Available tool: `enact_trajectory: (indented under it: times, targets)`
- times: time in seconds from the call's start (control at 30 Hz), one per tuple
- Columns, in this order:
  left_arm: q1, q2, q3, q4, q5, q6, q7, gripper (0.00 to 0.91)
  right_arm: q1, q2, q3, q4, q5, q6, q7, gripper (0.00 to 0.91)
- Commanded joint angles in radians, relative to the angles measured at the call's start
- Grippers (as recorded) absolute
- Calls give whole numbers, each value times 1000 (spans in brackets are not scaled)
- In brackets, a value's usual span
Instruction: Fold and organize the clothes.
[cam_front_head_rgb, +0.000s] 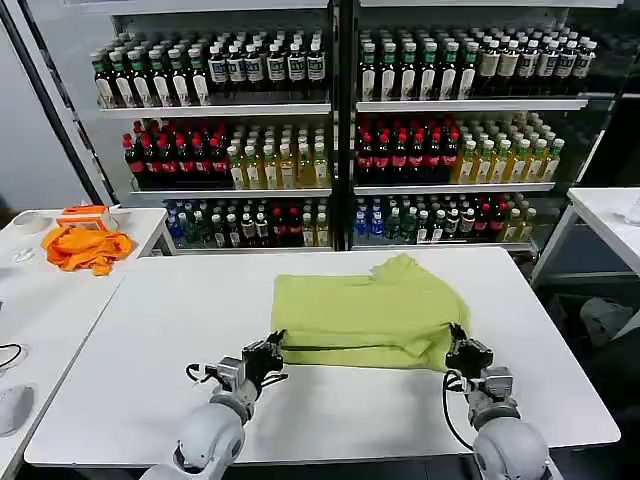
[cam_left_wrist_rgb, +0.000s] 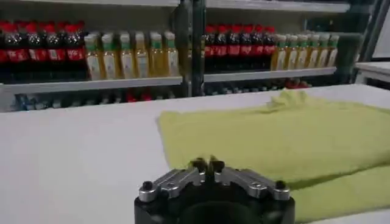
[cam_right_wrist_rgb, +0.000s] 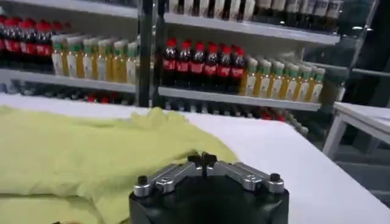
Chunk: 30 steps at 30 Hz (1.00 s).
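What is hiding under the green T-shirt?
The lime-green short-sleeved T-shirt lies folded on the white table. A lower layer of its own fabric peeks out along the near edge. Anything beneath stays covered.

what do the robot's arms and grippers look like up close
Both arms end in rounded light-grey shells with silver-grey wrist blocks and loose black cables. The left gripper and right gripper have black fingers. In the wrist views each sits on a black round body with silver linkage bars and black bolts.
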Motion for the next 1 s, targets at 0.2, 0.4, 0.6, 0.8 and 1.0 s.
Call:
enact_trajectory:
  times: [0.2,0.4,0.6,0.8,1.0]
  targets:
    - [89,-8,-31,-53,21,-4,-9,907,-111,9,104,39,30,-24,-10,907]
    - [120,-16,-38,-42,12,2,-8,907,-159,17,154,29,140,-79,8,907]
    - [107,-28,-27,-29,12,8,-11,20,-129,22,145,-3,173,-106,25,10]
    - [89,-33,-18,-14,11,-4,-21,20,-110,24,118,-14,174,-96,30,0]
    - [96,-35,-13,-19,11,-6,-14,20,-113,23,108,-11,176,-91,28,0]
